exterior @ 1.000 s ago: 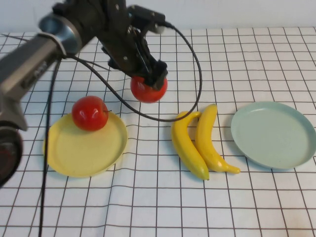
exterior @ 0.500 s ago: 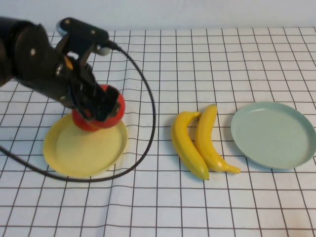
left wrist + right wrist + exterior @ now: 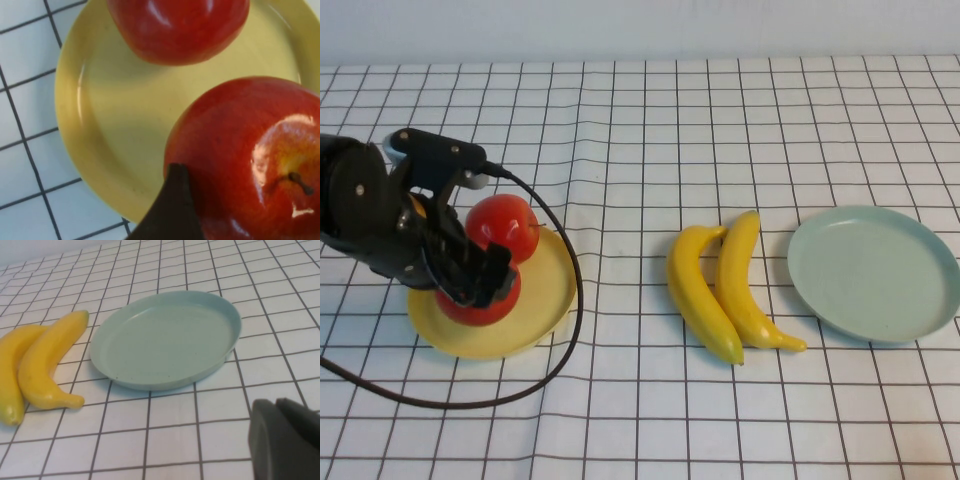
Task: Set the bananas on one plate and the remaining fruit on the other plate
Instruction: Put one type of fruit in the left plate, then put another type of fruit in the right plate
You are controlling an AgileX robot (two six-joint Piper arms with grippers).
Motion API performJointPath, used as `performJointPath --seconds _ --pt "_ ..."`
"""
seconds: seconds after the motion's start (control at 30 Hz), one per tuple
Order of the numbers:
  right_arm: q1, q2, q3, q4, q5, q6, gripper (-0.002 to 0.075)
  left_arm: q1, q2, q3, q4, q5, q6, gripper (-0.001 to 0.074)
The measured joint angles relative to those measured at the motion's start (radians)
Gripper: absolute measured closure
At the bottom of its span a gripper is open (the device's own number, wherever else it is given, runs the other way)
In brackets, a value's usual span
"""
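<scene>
Left gripper point(image 3: 475, 285): jaws closed on an apple point(image 3: 480, 297), over the yellow plate point(image 3: 545, 300).
Right gripper point(image 3: 285, 445): near the blue-green plate point(image 3: 165, 340); jaws shut, holding nothing.

So the table point(image 3: 650, 400) is covered with a white cloth with a black grid, a bit wrinkled near the middle. Yellow plate point(image 3: 545, 300) sits toward the left edge, blue-green plate point(image 3: 875, 275) near the right edge. Between them, closer to the blue-green one, the two bananas point(image 3: 725, 290) lie side by side right on the cloth, touching. A black cable point(image 3: 565, 330) loops over the cloth around the yellow plate's front.
</scene>
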Motion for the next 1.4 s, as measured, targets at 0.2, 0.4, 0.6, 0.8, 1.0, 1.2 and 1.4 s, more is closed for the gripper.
performJointPath --seconds 0.2,0.4,0.6,0.8,1.0,1.2,1.4 --pt "0.0 0.0 0.0 0.0 0.0 0.0 0.0741 0.0 0.026 0.0 0.027 -0.086 -0.005 0.0161" --pt "0.0 0.0 0.0 0.0 0.001 0.0 0.0741 0.0 0.072 0.0 0.034 -0.108 -0.073 0.0161" --pt "0.0 0.0 0.0 0.0 0.001 0.0 0.0741 0.0 0.103 0.0 0.035 -0.076 -0.079 0.0148" --pt "0.0 0.0 0.0 0.0 0.001 0.0 0.0741 0.0 0.103 0.0 0.035 -0.069 -0.075 0.0067" --pt "0.0 0.0 0.0 0.0 0.001 0.0 0.0741 0.0 0.016 0.0 0.052 -0.069 -0.075 0.0066" --pt "0.0 0.0 0.0 0.0 0.001 0.0 0.0741 0.0 -0.219 0.002 0.184 -0.081 -0.204 0.0066" --pt "0.0 0.0 0.0 0.0 0.001 0.0 0.0741 0.0 -0.54 0.117 0.272 -0.081 -0.333 0.0225"
